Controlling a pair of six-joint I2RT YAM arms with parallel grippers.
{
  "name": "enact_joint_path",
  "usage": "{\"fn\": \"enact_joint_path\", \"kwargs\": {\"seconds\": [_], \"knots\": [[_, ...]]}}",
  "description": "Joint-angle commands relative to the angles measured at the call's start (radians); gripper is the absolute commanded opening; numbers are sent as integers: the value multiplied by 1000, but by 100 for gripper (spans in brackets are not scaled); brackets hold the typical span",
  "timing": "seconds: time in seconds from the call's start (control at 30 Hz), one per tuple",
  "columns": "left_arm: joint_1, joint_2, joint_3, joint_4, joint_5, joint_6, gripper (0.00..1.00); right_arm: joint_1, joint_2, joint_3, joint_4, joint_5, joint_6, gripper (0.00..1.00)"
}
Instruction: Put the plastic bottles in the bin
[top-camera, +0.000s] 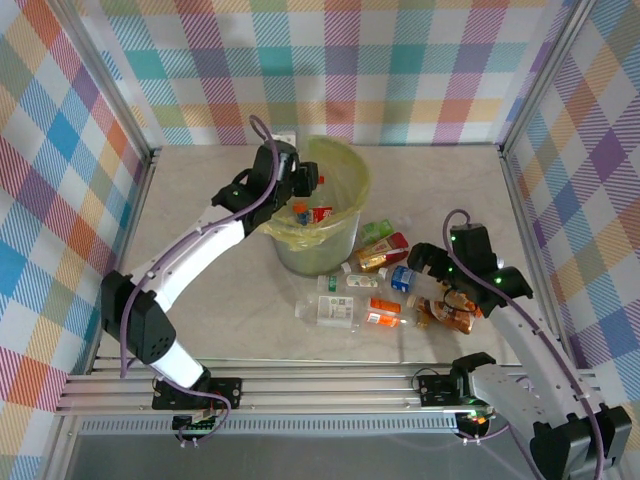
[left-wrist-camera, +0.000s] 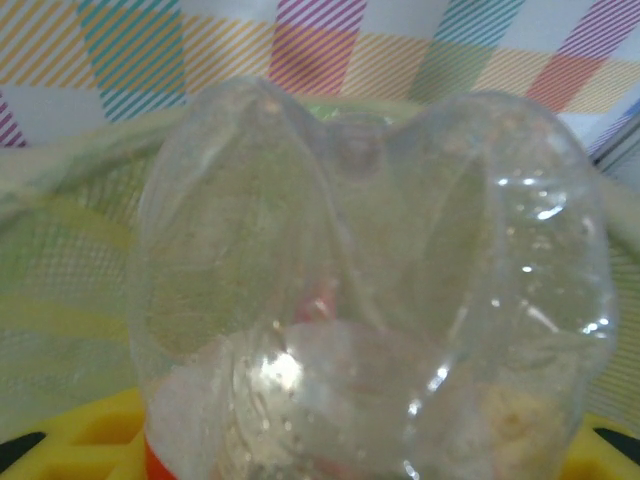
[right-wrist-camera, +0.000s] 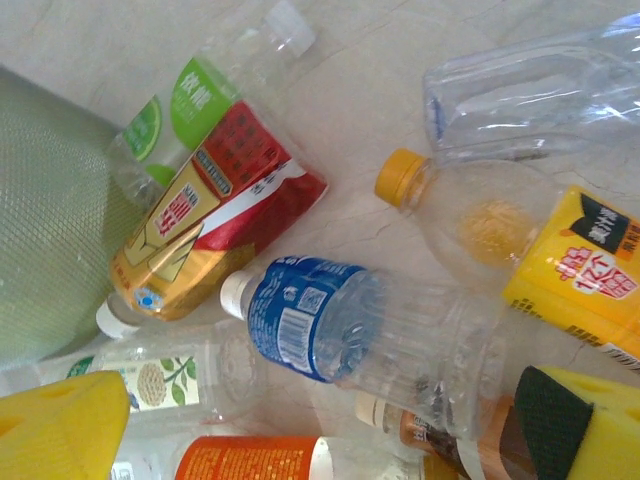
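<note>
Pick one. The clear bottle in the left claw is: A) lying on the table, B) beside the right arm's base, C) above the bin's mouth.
C: the left claw grips the clear bottle over the bin, with its yellow-green liner showing behind the bottle.

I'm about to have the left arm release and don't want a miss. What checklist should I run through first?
1. Left gripper shut on the clear bottle: ok, it sits between the yellow pads.
2. Bottle above the bin opening: ok, the top view puts it inside the rim line.
3. Liner folded over the rim: ok.
4. Right gripper away from the bin: ok, open above the pile on the table.
5. Bottle's far end free of the rim: cannot tell.
6. All bottles binned: not ok, the blue-labelled bottle and others lie on the table.
</note>
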Motion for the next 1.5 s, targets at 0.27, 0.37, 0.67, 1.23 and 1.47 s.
{"fn": "enact_joint_path", "kwargs": {"seconds": [0.27, 0.37, 0.67, 1.23, 1.47], "knots": [[-11, 109, 34, -79, -120, -18, 61, 219, -36, -10, 4, 117, -64, 100], [-11, 122, 47, -98, -132, -16, 67, 313, -65, -33, 53, 142, -112, 100], [-10, 96, 64, -120, -152, -17, 83, 588, 32, 5, 71, 251, -239, 100], [-10, -211, -4, -112, -30, -49, 100, 748, 282, 89, 59, 174, -351, 100], [-11, -406, -128, -90, -18, -90, 100, 798, 348, 123, 55, 160, -436, 100]]}}
